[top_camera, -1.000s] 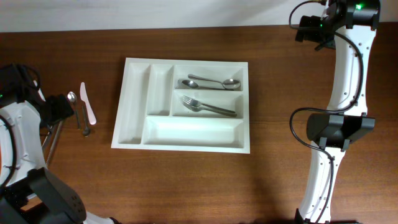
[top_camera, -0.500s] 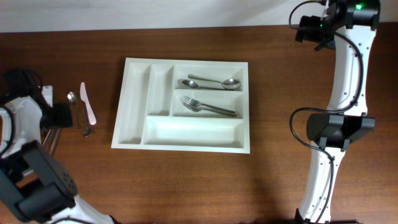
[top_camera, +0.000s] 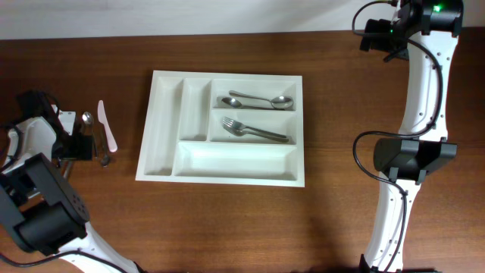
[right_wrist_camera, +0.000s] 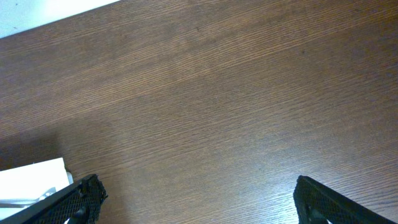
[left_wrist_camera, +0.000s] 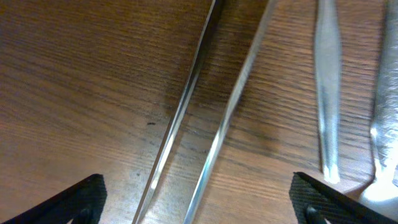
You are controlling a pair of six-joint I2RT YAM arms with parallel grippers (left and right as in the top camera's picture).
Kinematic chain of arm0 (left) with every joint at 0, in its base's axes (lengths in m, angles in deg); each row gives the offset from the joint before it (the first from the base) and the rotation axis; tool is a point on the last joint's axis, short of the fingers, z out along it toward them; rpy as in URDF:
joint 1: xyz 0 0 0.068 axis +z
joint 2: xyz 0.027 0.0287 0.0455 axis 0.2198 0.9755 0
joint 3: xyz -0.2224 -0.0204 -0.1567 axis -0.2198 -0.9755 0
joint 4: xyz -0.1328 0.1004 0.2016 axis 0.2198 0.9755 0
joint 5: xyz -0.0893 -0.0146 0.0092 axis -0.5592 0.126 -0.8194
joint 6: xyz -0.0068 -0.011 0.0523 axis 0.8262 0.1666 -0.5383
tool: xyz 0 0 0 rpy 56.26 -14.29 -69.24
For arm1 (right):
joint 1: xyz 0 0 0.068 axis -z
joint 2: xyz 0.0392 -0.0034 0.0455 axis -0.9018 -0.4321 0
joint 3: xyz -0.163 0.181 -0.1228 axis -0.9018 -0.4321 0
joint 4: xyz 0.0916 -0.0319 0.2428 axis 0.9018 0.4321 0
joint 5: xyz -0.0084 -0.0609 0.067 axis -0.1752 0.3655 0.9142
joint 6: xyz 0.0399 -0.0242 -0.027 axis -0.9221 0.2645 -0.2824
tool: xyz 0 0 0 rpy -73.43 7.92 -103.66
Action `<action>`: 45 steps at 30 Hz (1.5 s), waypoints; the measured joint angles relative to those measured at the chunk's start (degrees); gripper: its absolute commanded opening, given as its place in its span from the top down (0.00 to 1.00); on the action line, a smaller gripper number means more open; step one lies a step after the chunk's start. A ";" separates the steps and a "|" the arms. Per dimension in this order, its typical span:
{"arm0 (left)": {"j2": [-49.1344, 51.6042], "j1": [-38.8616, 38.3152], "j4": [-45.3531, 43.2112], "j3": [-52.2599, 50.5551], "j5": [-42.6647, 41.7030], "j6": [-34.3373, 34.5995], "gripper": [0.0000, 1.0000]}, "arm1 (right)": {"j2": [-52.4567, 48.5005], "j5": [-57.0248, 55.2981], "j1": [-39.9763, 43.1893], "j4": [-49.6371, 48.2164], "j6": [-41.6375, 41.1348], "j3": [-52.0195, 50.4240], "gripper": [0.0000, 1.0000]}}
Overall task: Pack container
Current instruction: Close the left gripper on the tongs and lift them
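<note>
The white cutlery tray (top_camera: pixel 161 129) lies mid-table; a corner shows in the right wrist view (right_wrist_camera: pixel 31 179). Spoons (top_camera: pixel 258 100) lie in its upper long compartment and forks (top_camera: pixel 254 130) in the middle one. Left of the tray lie a pale pink knife (top_camera: pixel 107 126), a small spoon (top_camera: pixel 88 118) and another metal piece (top_camera: pixel 103 150). My left gripper (top_camera: pixel 74 145) is beside them, open (left_wrist_camera: pixel 199 205), low over two thin metal shafts (left_wrist_camera: pixel 186 112), with cutlery handles (left_wrist_camera: pixel 328 93) to the right. My right gripper (top_camera: pixel 377 35) is open and empty (right_wrist_camera: pixel 199 202) at the far right.
The right arm's base and links (top_camera: pixel 413 155) stand along the table's right side. The left arm's body (top_camera: pixel 34 197) fills the front left corner. Brown wood table (right_wrist_camera: pixel 217 93) lies under the right gripper.
My left arm has swung round and drawn its gripper closer to the loose cutlery left of the tray. The right arm, the tray and its contents have not moved.
</note>
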 measured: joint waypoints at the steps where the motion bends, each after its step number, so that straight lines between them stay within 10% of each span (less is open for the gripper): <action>1: 0.33 0.09 -0.17 0.00 -0.02 -0.11 0.11 | 0.00 0.00 0.00 -0.02 0.02 0.00 0.01; 15: 3.89 0.50 1.60 1.55 -9.77 -0.15 0.33 | 0.00 0.00 0.00 0.00 0.02 0.00 0.01; 20: 4.44 0.52 3.45 2.14 -12.04 0.15 0.75 | 0.00 0.00 0.00 0.00 0.00 0.00 0.01; 28: 4.48 0.33 3.89 2.14 -12.94 0.28 0.98 | 0.00 0.00 0.00 0.00 0.00 0.00 0.01; 45: 8.90 0.33 13.75 15.10 -12.48 3.45 0.98 | 0.00 0.00 0.00 0.00 0.02 0.00 0.01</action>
